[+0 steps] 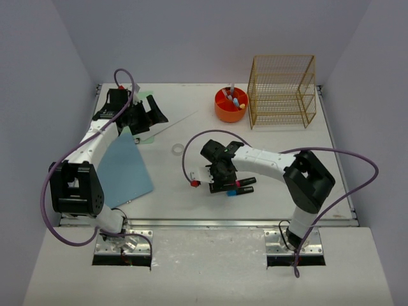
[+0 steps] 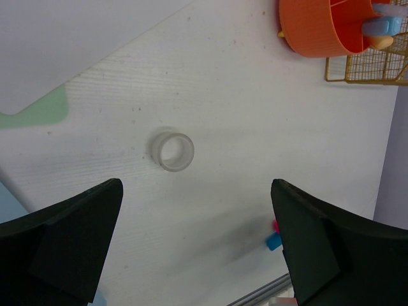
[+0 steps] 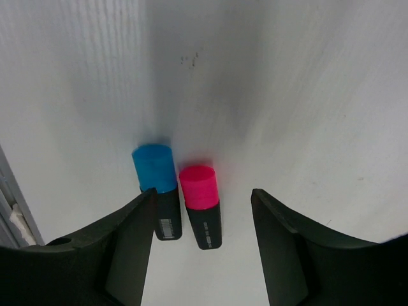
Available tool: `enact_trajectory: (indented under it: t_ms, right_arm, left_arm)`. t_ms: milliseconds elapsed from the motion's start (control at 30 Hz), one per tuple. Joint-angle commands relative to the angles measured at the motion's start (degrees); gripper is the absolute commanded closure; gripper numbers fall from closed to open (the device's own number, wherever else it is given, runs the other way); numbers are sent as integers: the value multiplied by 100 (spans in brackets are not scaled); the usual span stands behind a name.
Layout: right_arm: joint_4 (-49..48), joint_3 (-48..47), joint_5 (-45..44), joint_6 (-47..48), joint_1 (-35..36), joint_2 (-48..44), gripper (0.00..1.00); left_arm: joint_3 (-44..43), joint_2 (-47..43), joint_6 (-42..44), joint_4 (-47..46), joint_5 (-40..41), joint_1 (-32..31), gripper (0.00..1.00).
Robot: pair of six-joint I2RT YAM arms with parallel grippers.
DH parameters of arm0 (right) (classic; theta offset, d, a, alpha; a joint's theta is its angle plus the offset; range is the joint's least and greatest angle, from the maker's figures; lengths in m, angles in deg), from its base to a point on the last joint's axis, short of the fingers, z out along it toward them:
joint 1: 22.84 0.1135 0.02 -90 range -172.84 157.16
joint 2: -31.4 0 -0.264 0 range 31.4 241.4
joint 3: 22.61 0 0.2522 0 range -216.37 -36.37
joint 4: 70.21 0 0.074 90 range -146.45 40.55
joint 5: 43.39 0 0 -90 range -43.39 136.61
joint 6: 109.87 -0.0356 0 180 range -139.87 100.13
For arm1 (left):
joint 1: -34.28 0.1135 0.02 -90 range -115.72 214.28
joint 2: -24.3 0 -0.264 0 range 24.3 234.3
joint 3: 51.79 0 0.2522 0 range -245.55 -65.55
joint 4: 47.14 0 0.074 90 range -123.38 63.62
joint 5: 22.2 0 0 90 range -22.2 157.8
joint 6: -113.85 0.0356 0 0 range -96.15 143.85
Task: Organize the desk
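On the white desk [image 1: 280, 166] two black markers lie side by side, one blue-capped [image 3: 153, 167] and one pink-capped [image 3: 199, 186]. My right gripper [image 3: 204, 236] hovers over them, open. The pink marker lies free between its jaws, and the left jaw overlaps the blue marker's body. From above, the markers [image 1: 242, 186] lie near the front middle, right beside the right gripper [image 1: 224, 183]. My left gripper [image 1: 155, 116] is at the back left, wide open and holding nothing. It [image 2: 197, 242] looks down on a clear tape ring [image 2: 173, 151].
An orange cup [image 1: 231, 104] holding small items and a gold wire rack [image 1: 282, 91] stand at the back right. A light blue sheet [image 1: 124, 169] lies under the left arm. A green note [image 2: 41, 108] and a pale sheet [image 1: 175, 124] lie near the tape ring [image 1: 176, 150].
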Motion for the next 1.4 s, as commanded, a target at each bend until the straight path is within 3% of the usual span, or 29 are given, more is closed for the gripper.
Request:
enact_trajectory:
  t_ms: [0, 667, 767, 867, 967, 1167, 1367]
  right_arm:
    - [116, 73, 30, -180, 264, -161, 39]
    - [-555, 723, -56, -161, 533, 291, 46]
    - [-688, 836, -219, -207, 564, 313, 58]
    - [-719, 842, -278, -216, 581, 311, 85]
    - [-452, 517, -223, -298, 588, 211, 100]
    - [-536, -1050, 705, -1138, 196, -370, 100]
    - [-2872, -1342, 1324, -2647, -965, -1019, 100]
  left_arm:
    - [3, -169, 1, -190, -45, -3, 0]
    - [98, -154, -4, -255, -13, -3, 0]
    - [91, -154, 4, -240, 5, -3, 0]
    - [91, -145, 4, -240, 13, -3, 0]
    - [80, -128, 4, -240, 4, -3, 0]
    - [61, -208, 28, -280, 52, -3, 0]
    - [223, -400, 13, -504, 197, -3, 0]
